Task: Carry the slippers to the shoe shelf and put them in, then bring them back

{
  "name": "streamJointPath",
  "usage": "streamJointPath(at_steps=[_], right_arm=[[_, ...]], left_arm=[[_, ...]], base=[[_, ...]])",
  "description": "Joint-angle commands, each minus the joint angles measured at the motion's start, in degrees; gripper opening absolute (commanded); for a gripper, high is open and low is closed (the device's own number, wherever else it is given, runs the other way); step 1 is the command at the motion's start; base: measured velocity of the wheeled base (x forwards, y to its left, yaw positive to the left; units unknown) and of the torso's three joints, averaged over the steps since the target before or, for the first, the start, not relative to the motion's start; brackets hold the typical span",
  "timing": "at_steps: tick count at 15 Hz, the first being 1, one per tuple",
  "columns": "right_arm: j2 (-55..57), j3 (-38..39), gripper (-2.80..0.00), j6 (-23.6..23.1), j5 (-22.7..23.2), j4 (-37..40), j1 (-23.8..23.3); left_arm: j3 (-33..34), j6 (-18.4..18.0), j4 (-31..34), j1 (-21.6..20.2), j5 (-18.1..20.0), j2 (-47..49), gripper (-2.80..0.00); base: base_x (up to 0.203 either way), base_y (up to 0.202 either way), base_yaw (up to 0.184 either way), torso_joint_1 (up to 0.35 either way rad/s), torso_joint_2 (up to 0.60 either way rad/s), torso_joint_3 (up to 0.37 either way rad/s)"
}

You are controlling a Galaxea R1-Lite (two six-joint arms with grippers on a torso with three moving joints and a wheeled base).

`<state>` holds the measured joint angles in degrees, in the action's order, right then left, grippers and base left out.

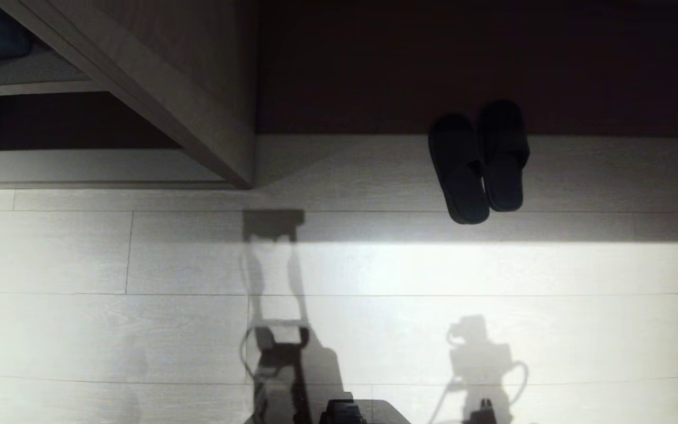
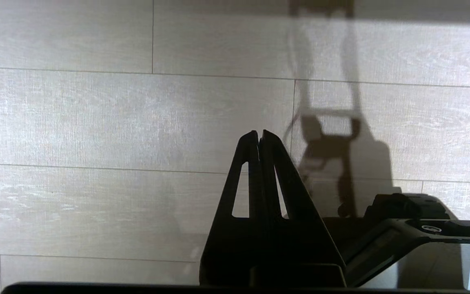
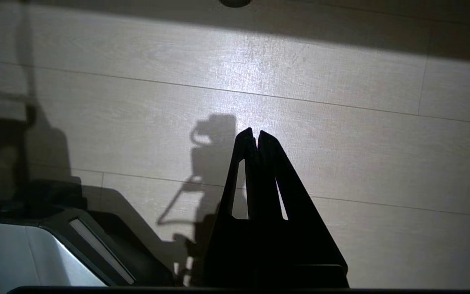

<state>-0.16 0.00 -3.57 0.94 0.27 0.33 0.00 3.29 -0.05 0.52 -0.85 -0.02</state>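
Dark slippers (image 1: pixel 479 162) straddle recess edge; floor (image 1: pixel 139 330) open.

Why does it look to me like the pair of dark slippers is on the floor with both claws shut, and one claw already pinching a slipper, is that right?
Not quite. Neither claw holds anything. The slippers lie side by side on the floor, untouched, as the head view shows. The left gripper and right gripper are indeed both shut, but each wrist view shows bare floor just beyond the tips.
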Motion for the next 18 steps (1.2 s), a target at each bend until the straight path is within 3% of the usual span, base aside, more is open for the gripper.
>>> streamJointPath(at_steps=[1, 18], right_arm=[[0.2, 0.0, -2.80, 0.0, 0.0, -0.1, 0.0], [0.2, 0.0, -2.80, 0.0, 0.0, -0.1, 0.0]], left_arm=[[0.0, 0.1, 0.0, 0.0, 0.0, 0.0, -2.80], [0.0, 0.0, 0.0, 0.0, 0.0, 0.0, -2.80]], base=[[0.000, 0.000, 0.000, 0.003, 0.00, 0.193], [0.000, 0.000, 0.000, 0.002, 0.00, 0.204]])
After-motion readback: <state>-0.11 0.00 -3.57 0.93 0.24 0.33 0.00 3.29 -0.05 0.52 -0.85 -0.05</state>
